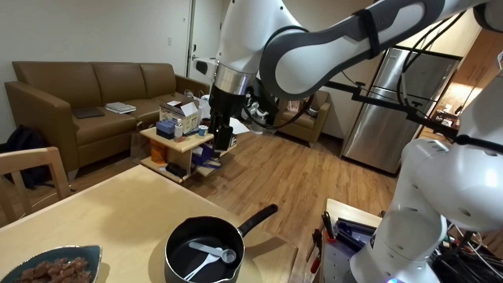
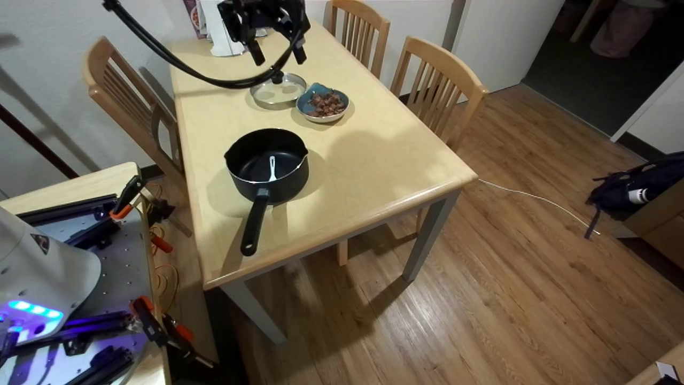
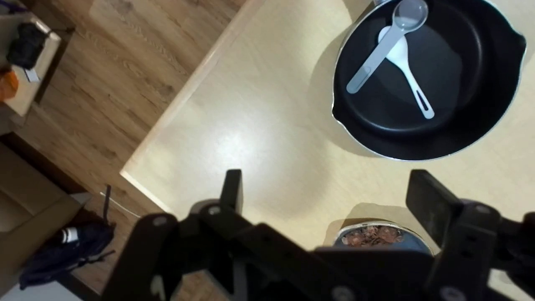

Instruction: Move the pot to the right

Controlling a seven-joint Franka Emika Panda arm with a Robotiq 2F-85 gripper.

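Pot (image 2: 256,167) rests, handle (image 2: 254,225) towards the desk's (image 2: 368,176) edge, perhaps for grasping; the empty end effector (image 3: 325,184) gapes wide.

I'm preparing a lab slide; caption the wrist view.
Open end effector above a table, with two pale utensils overlapping inside a black pot.

Pale table (image 2: 363,182), pot (image 2: 256,160), bowl (image 2: 321,118), glass lid (image 2: 272,97)
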